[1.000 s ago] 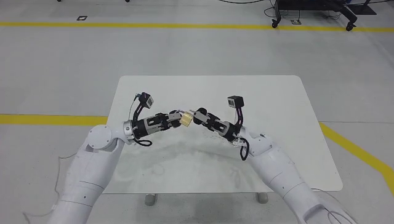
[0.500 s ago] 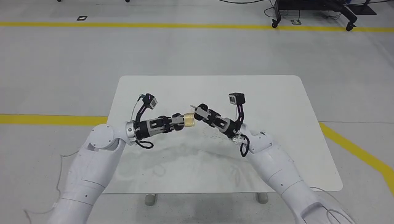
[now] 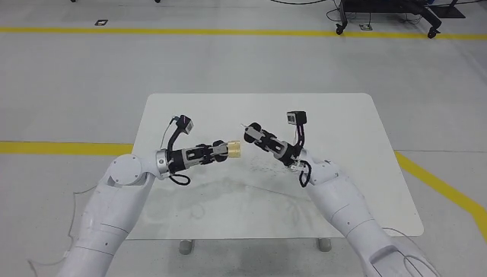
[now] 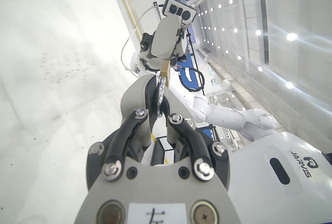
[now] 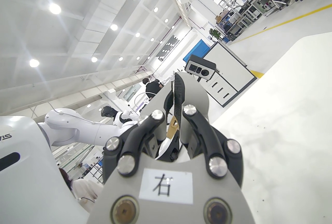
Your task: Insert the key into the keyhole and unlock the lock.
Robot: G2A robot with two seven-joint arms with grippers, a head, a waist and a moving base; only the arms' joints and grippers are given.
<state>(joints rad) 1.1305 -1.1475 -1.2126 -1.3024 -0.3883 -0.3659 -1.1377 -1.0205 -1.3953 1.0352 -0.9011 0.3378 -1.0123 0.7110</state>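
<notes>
The lock (image 3: 235, 149) is a small brass padlock with a silver shackle (image 4: 160, 95). It hangs in the air over the middle of the table (image 3: 342, 125), held by the left gripper (image 3: 221, 150), which clamps the shackle. The brass body (image 4: 165, 70) sticks out past the fingertips toward the other arm. The key (image 5: 172, 129) is thin and seen edge-on, with a tan part low between the fingers. It is pinched in the right gripper (image 3: 249, 132), also off the table. From above, key and lock are just beside each other but apart.
</notes>
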